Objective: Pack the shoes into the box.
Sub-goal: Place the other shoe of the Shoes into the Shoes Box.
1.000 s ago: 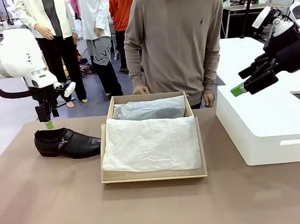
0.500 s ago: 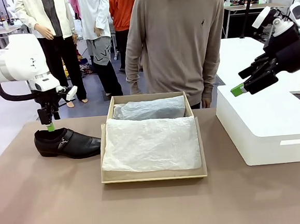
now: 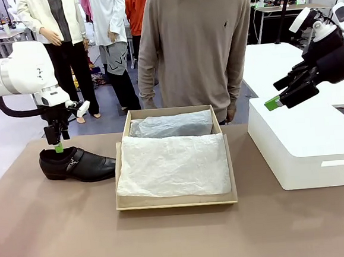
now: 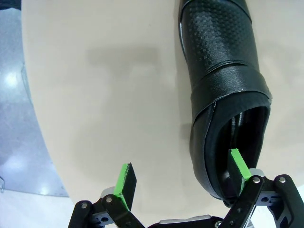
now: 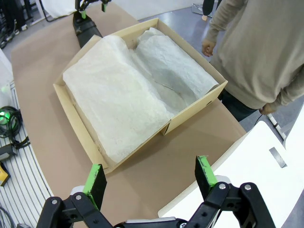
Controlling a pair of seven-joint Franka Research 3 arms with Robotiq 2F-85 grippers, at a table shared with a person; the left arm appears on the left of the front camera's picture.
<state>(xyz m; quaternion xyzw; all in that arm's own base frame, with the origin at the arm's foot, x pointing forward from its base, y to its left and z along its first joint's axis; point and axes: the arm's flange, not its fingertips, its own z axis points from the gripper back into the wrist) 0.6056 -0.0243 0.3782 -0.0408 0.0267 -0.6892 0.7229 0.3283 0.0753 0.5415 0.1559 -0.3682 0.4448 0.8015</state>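
One glossy black shoe (image 3: pixel 77 163) lies on the table left of the box (image 3: pixel 177 203), toe pointing at it. White tissue paper (image 3: pixel 173 164) covers the inside of the tan box. My left gripper (image 3: pixel 56 146) hangs open right at the shoe's heel. In the left wrist view the shoe (image 4: pixel 222 80) runs up the picture, and my left gripper (image 4: pixel 182 172) straddles the heel edge: one green fingertip (image 4: pixel 237 164) is inside the shoe opening, the other is over bare table. My right gripper (image 3: pixel 273 102) is open and empty, held high at the right. Its wrist view looks down on the box (image 5: pixel 195 105) and the shoe (image 5: pixel 85 31).
A large glossy white block (image 3: pixel 307 147) stands on the table to the right of the box, under my right gripper. A person in a beige sweater (image 3: pixel 195 49) stands at the far edge behind the box, hands down at their sides. The near table is bare brown.
My left gripper has come down a little, onto the shoe's heel. The person has drawn one hand back from near the box's far rim and shifted left. The right arm is unmoved.
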